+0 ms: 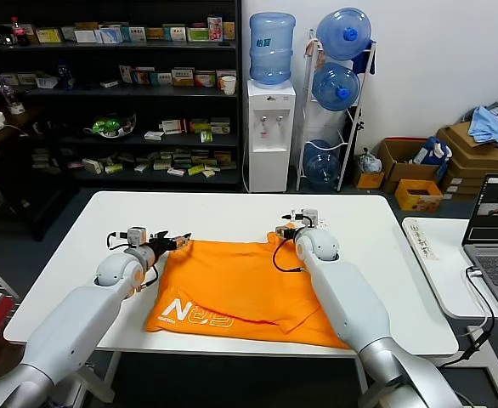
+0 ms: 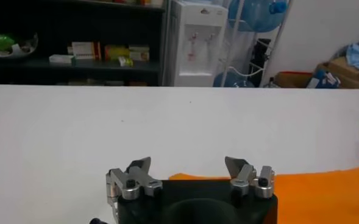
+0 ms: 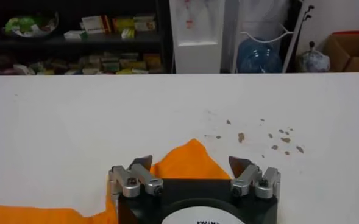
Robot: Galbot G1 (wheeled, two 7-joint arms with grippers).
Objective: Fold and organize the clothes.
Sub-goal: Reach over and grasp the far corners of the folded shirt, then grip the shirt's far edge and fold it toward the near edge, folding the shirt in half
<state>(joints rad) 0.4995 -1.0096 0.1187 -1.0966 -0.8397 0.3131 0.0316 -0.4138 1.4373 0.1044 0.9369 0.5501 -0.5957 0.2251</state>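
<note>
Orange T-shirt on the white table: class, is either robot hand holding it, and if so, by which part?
Nothing is held. The left hand and right hand both stand open at the far edge of the orange T-shirt, gripping no fabric.

Both arms pale grey, smooth shells; black cables looped at wrists. Left gripper [image 2: 190, 171] and right gripper [image 3: 193, 169]: black housings, silver screwed fingers, possibly aluminium.

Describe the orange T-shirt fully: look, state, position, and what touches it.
The orange T-shirt is soft fabric, lying flat but partly folded on the white table, white lettering showing near the front edge. Its far edge reaches both open grippers: the left gripper at one corner, the right gripper at the other. Neither visibly clamps it.
</note>
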